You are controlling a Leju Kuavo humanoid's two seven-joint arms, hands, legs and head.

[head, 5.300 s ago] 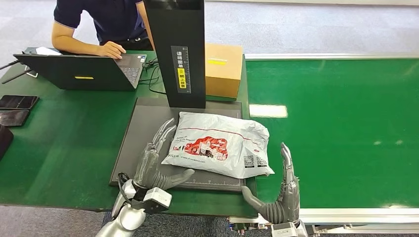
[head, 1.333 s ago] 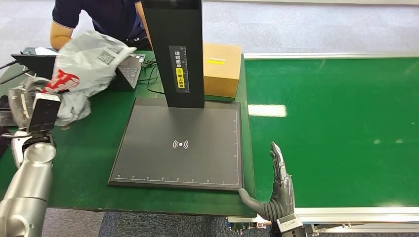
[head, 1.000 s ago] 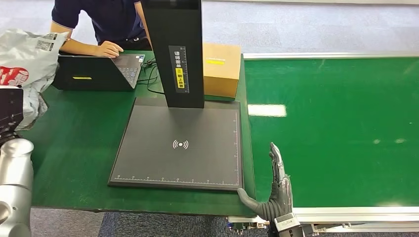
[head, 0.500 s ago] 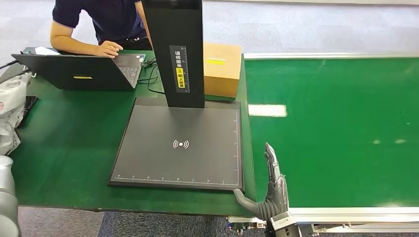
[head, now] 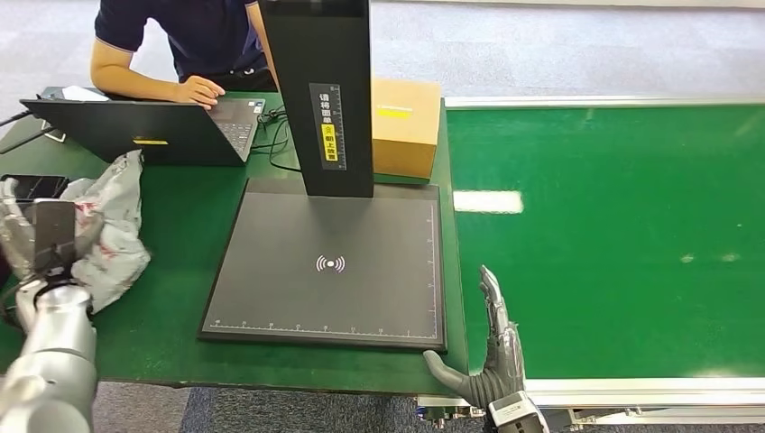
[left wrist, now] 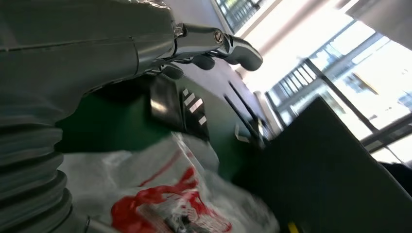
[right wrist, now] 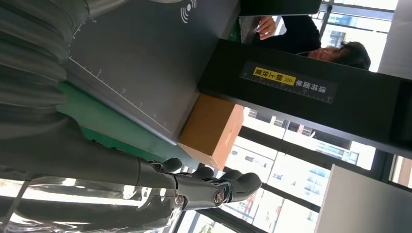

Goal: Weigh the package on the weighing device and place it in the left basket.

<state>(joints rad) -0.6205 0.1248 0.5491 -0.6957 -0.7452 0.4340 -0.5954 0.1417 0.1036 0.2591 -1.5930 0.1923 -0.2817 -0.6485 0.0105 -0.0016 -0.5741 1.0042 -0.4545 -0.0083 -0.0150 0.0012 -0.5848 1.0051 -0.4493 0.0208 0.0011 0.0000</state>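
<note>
The left hand, half hidden by the crumpled package, grips it; right hand open.

The left hand hides part of the package; whether it grips it is unclear. The person is cut off above the shoulders.

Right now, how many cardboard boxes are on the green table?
1. A plain brown cardboard box stands at the back of the green table, just behind the black scale column, on its right side. Others could be hidden behind that column.
</note>
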